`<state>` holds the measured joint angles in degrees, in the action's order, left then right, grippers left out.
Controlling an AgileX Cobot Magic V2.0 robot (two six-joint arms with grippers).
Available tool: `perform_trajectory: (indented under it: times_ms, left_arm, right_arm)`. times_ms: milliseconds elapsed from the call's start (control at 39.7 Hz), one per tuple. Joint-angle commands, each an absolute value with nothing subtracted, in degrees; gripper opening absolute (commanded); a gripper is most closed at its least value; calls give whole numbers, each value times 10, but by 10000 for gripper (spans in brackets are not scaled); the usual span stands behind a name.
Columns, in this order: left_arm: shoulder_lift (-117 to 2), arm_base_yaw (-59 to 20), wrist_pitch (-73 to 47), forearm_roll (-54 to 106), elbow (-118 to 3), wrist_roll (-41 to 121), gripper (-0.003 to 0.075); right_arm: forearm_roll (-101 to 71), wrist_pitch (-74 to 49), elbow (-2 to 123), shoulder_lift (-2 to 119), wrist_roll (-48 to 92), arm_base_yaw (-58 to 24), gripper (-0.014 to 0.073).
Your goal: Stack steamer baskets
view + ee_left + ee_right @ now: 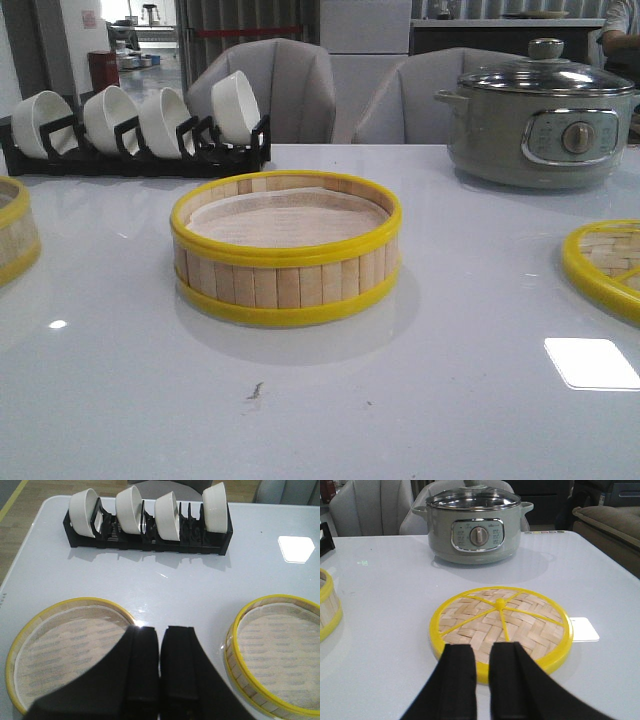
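Note:
One steamer basket (pixel 286 250) with yellow rims and a pale liner sits mid-table. A second steamer basket (pixel 14 236) shows partly at the left edge. In the left wrist view, my left gripper (pixel 162 630) hangs above the table between the left basket (pixel 65 645) and the middle basket (pixel 280 655). Its fingers are shut, with only a sliver between them and nothing held. The woven yellow-rimmed lid (pixel 501 625) lies flat on the right, also seen as the lid (pixel 606 265) in the front view. My right gripper (pixel 482 647) hovers at its near rim, fingers close together with a narrow gap and nothing held. Neither gripper shows in the front view.
A black rack (pixel 135 150) holding several white bowls (pixel 236 105) stands at the back left. A grey electric pot (pixel 540 120) with a glass lid stands at the back right. Grey chairs (pixel 270 90) are behind the table.

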<state>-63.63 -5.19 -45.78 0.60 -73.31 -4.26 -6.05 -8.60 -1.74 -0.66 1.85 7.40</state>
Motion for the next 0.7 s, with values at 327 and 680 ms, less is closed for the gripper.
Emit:
perform_trajectory:
  times_ms: [327,680]
  left_arm:
    - [-632,-56,-402,-20,-754,-42,85]
    - [-632,-56,-402,-21,-754,-42,85]
  right_arm:
    - [-63,-38,-9,-18,21,73,225]
    - [-63,-38,-9,-18,21,73,225]
